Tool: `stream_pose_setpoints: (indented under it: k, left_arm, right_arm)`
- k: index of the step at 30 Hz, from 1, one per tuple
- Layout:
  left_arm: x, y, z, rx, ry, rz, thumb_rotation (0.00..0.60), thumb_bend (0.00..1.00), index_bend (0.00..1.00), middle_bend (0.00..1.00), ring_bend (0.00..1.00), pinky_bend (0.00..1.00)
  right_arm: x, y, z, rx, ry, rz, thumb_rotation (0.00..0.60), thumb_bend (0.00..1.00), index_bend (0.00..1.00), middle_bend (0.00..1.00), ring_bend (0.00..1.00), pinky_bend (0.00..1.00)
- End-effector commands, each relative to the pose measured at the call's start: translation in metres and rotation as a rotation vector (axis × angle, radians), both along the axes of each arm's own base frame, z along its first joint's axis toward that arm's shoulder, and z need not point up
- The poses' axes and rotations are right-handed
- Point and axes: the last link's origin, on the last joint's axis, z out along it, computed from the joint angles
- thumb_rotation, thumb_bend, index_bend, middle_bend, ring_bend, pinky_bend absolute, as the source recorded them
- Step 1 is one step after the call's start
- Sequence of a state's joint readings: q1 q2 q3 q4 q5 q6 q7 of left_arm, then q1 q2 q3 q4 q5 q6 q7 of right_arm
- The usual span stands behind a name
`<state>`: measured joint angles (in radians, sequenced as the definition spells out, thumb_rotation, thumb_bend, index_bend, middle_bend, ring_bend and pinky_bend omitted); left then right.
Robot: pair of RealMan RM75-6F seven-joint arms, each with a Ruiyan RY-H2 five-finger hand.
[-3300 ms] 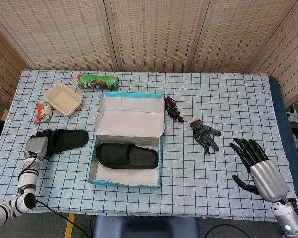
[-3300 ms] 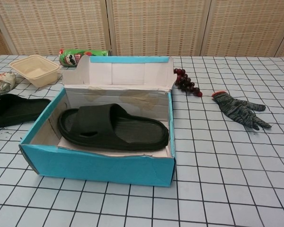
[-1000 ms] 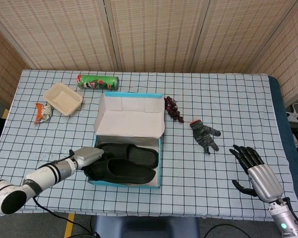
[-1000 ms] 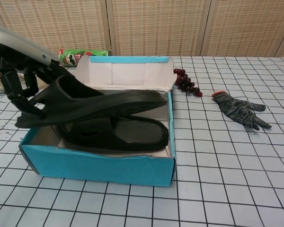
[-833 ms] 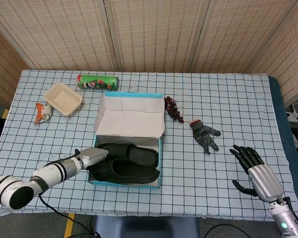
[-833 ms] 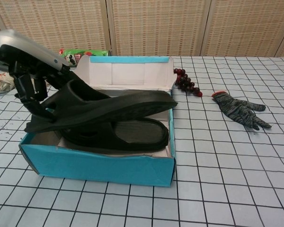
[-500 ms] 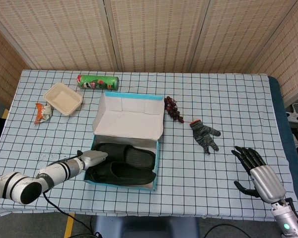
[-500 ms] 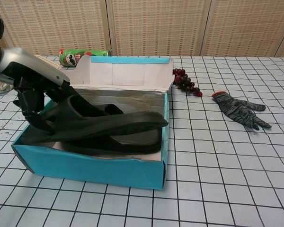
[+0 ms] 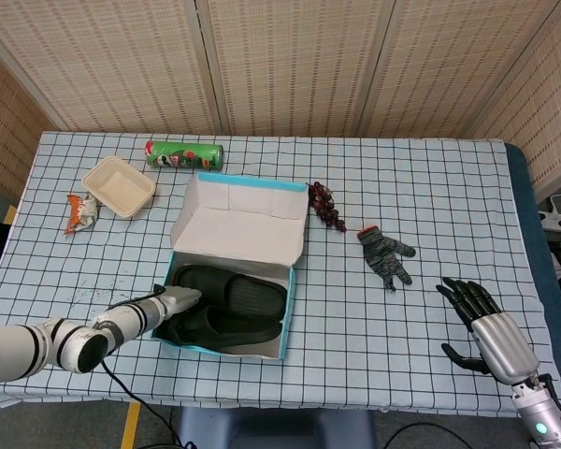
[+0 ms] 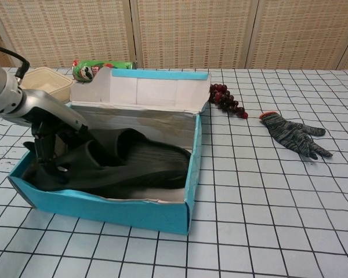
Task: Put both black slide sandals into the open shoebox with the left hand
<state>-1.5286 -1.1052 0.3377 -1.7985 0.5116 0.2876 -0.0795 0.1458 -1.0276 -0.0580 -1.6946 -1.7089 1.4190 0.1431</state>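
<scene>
The open turquoise shoebox [image 9: 288, 313] stands at the table's front left, its front wall [image 10: 104, 207] close in the chest view. Two black slide sandals lie in it: one [image 9: 236, 288] along the far side and the second [image 9: 220, 327] partly on top of it nearer the front. In the chest view the upper sandal [image 10: 124, 165] covers part of the lower one. My left hand [image 9: 174, 303] reaches over the box's left end and grips the toe end of the upper sandal, its fingers [image 10: 44, 152] inside the box. My right hand [image 9: 480, 311] hovers open at the front right.
A green chip can [image 9: 184, 154] lies behind the box, with a beige food container [image 9: 119, 185] and a snack wrapper [image 9: 79, 211] at the back left. Dark grapes [image 9: 326, 206] and a grey knit glove [image 9: 385, 254] lie right of the box.
My left hand carried the second sandal from the table's left and lowered it into the box onto the first. The box slid and turned a little leftward. The right hand sank a little.
</scene>
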Motion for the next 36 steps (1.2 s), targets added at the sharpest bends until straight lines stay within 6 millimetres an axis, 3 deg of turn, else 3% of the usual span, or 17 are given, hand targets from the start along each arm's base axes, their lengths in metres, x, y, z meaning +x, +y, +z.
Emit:
stream_pose_setpoints:
  k: [1,12,14,17,19,21,24,27,36]
  left_arm:
    - [-0.003,0.002,-0.005,0.006,0.03,-0.009,0.6,0.88,0.69,0.89,0.64,0.88]
    - [-0.008,0.003,-0.029,0.009,0.072,-0.011,0.6,0.86,0.68,0.88,0.64,0.87]
    - [-0.007,0.004,-0.029,0.026,0.057,-0.02,0.6,0.81,0.63,0.83,0.63,0.85]
    - [-0.003,0.003,-0.026,0.065,0.002,-0.028,0.6,0.67,0.3,0.52,0.5,0.73]
    - [-0.002,0.001,-0.023,0.078,-0.035,-0.029,0.6,0.59,0.08,0.28,0.33,0.66]
    - [-0.002,-0.001,-0.019,0.083,-0.062,-0.035,0.6,0.56,0.01,0.17,0.23,0.6]
    - [-0.004,-0.004,-0.013,0.075,-0.08,-0.041,0.6,0.53,0.0,0.02,0.07,0.49]
    - [-0.006,-0.007,-0.007,0.066,-0.087,-0.049,0.6,0.51,0.0,0.0,0.0,0.41]
    - [-0.002,-0.011,0.02,0.045,-0.14,-0.031,0.6,0.51,0.0,0.0,0.0,0.28]
  right_arm:
    - [0.0,0.0,0.0,0.002,-0.001,-0.002,0.6,0.2,0.0,0.0,0.0,0.0]
    - [-0.003,0.001,-0.001,0.01,-0.001,-0.01,0.6,0.2,0.0,0.0,0.0,0.0]
    - [-0.003,0.0,0.0,0.009,-0.001,-0.011,0.6,0.2,0.0,0.0,0.0,0.0]
    - [-0.003,0.0,0.001,0.007,-0.001,-0.011,0.6,0.2,0.0,0.0,0.0,0.0]
    - [-0.003,0.001,0.001,0.008,-0.002,-0.011,0.6,0.2,0.0,0.0,0.0,0.0]
    - [-0.003,0.001,0.001,0.009,-0.002,-0.012,0.6,0.2,0.0,0.0,0.0,0.0]
    - [-0.003,0.001,0.0,0.011,-0.004,-0.009,0.6,0.2,0.0,0.0,0.0,0.0]
    - [-0.001,0.001,-0.002,0.011,-0.005,-0.006,0.6,0.2,0.0,0.0,0.0,0.0]
    - [0.004,-0.001,-0.007,0.012,0.005,-0.003,0.6,0.2,0.0,0.0,0.0,0.0]
